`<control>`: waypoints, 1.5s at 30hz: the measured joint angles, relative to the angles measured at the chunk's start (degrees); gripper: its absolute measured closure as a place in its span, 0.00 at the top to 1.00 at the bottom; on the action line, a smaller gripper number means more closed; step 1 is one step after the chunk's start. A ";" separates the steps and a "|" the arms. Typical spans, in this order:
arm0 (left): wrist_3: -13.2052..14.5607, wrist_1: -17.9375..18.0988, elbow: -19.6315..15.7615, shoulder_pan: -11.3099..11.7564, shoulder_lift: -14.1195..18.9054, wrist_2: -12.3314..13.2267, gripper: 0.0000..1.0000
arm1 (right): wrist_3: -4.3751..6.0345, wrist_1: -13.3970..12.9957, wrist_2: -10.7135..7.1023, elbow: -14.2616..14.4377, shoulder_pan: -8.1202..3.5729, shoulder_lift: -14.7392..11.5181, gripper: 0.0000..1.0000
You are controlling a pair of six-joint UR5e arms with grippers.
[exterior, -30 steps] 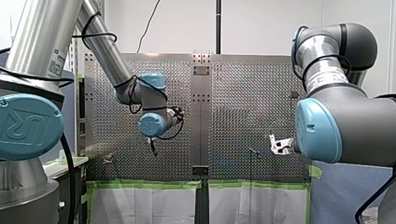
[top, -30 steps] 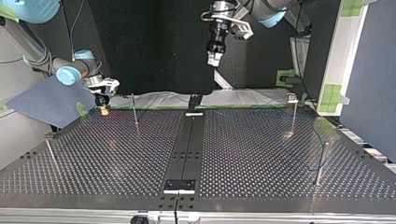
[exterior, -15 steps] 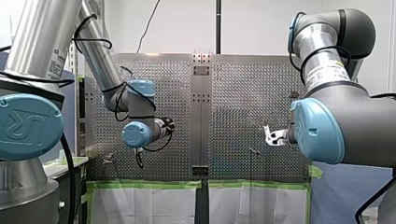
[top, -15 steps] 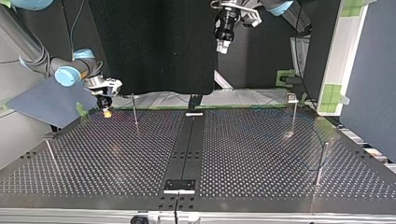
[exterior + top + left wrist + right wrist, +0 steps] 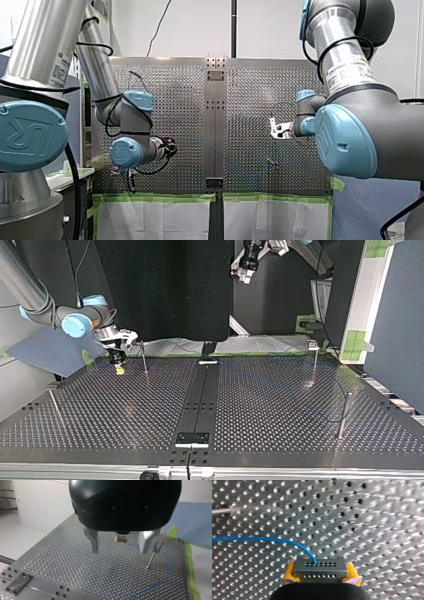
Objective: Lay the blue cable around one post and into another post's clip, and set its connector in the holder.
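Perforated metal table (image 5: 280, 405), green tape (image 5: 160, 197) along one edge, white wall beyond. Right gripper (image 5: 119, 370) hangs low over the top view's far left, yellow pads clamped on the grey connector (image 5: 319, 567). The blue cable (image 5: 262, 539) trails across the holes. Left gripper (image 5: 119, 551) is raised, metal fingers apart.

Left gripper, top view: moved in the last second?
Yes. My left gripper rose, away from the table, and drifted toward the clip post's side.
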 joint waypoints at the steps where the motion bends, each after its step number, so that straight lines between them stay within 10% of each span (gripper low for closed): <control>1: -0.01 0.08 -0.43 0.00 0.00 0.24 0.79 | 0.07 0.33 0.32 0.00 0.13 -0.47 0.00; 14: -0.12 0.40 -1.99 0.01 0.00 1.09 0.79 | 3.53 2.55 4.93 0.00 0.13 -6.79 0.00; 28: -0.20 0.22 -1.89 0.48 0.00 1.14 0.79 | 2.51 6.04 10.05 1.94 -0.42 -13.43 0.00; 45: -0.03 -0.07 -1.89 0.87 0.00 1.16 0.79 | 4.33 3.66 11.36 8.90 -3.93 -19.15 0.00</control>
